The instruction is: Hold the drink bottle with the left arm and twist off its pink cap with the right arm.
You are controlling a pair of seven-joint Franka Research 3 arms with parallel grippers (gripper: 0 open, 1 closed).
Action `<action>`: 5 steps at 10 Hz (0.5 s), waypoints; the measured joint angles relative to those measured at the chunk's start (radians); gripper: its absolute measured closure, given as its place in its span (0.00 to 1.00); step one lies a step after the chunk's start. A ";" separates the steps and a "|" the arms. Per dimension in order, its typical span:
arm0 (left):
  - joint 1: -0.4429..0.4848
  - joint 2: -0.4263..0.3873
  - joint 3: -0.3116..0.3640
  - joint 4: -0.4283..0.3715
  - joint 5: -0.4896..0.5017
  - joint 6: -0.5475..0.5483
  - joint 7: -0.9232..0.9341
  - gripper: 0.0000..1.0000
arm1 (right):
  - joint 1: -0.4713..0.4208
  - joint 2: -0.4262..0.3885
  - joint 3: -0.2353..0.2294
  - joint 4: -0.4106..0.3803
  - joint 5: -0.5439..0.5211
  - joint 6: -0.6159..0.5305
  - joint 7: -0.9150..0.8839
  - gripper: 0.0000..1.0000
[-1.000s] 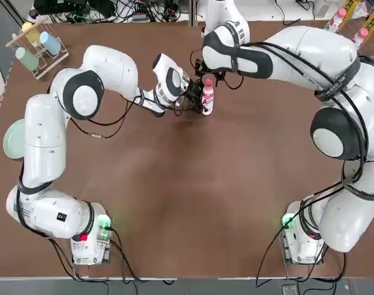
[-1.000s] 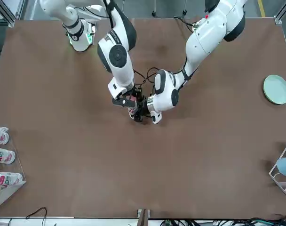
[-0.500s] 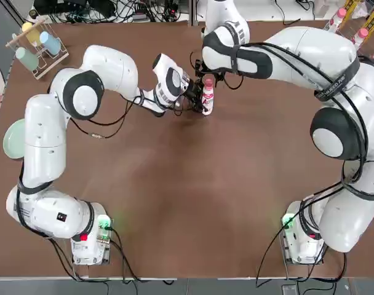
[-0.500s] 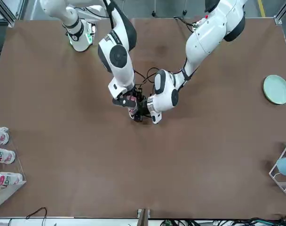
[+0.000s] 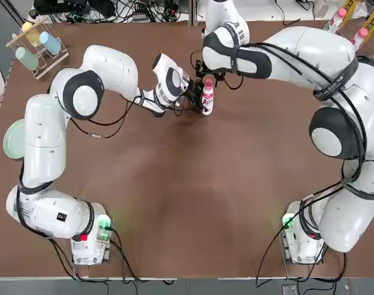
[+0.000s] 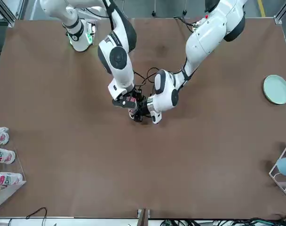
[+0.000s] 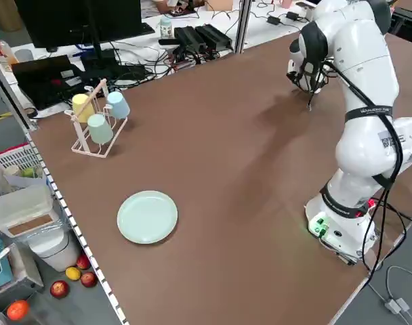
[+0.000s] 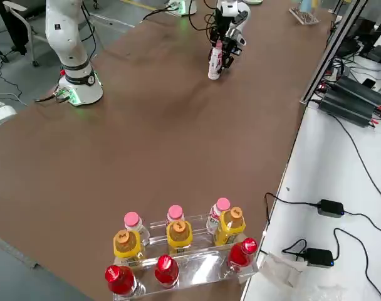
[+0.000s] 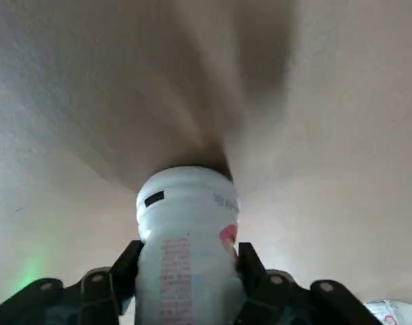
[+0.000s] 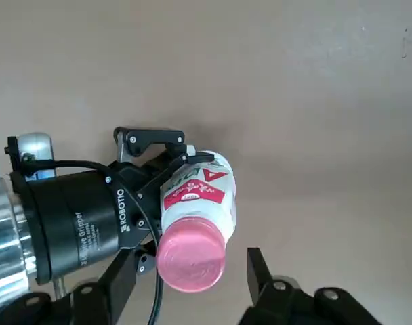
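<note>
Change since the earlier frames: almost none. I see both arms in the same poses; the right tool has crept slightly nearer the cap, and its fingers look a little narrower than they were.

Item 1, right tool (image 10: 192,291): poised directly over the pink cap (image 10: 191,253). Its two fingers (image 10: 260,274) stand either side of the cap, partly open with a visible gap on one side; nothing gripped yet, as far as I can judge.

Item 2, drink bottle (image 5: 207,98): held tilted in the left tool, far-centre, base down, cap on.

Item 3, left tool (image 9: 186,284): closed on the bottle's lower body from the side, fingers (image 9: 125,267) pressed against the label on both flanks.

Item 4, bystanders, well apart: rack of bottles (image 8: 178,251) at the right edge, cup rack (image 5: 36,44) and green plate (image 7: 147,216) on the left.

Risks, my reading:
- Bottle looks slightly tilted in the wrist view, so the right tool may close off-centre and skid off the cap.
- Thin plastic body: if the left grip is too light, the bottle will spin with the cap; too hard, and it will crush and spill once opened.
- The two tools sit very close; turning the right wrist could knock its fingers against the left tool.
- Liquid could slop out when the cap lifts.
</note>
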State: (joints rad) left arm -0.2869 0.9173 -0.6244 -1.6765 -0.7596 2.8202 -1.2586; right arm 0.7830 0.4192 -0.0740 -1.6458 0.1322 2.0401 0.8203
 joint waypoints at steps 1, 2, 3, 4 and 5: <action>0.000 0.000 0.000 0.000 0.000 0.000 0.000 0.37 | 0.000 0.000 0.000 0.000 0.000 0.000 0.000 0.26; 0.000 0.000 0.000 0.000 0.000 0.000 0.000 0.37 | 0.000 0.000 0.000 0.000 0.000 0.000 0.000 0.27; 0.000 0.000 0.000 0.000 0.000 0.000 0.000 0.37 | 0.000 0.000 0.000 0.000 0.000 0.001 0.000 0.30; 0.000 0.000 0.000 0.000 0.000 0.000 0.000 0.37 | 0.000 0.000 -0.001 0.000 0.000 0.002 0.000 0.33; 0.000 0.000 0.000 0.000 0.000 0.000 0.000 0.37 | 0.000 0.000 0.000 0.000 0.000 0.003 0.000 0.35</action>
State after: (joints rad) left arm -0.2869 0.9173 -0.6244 -1.6765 -0.7596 2.8202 -1.2586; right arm 0.7829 0.4196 -0.0745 -1.6458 0.1323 2.0432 0.8202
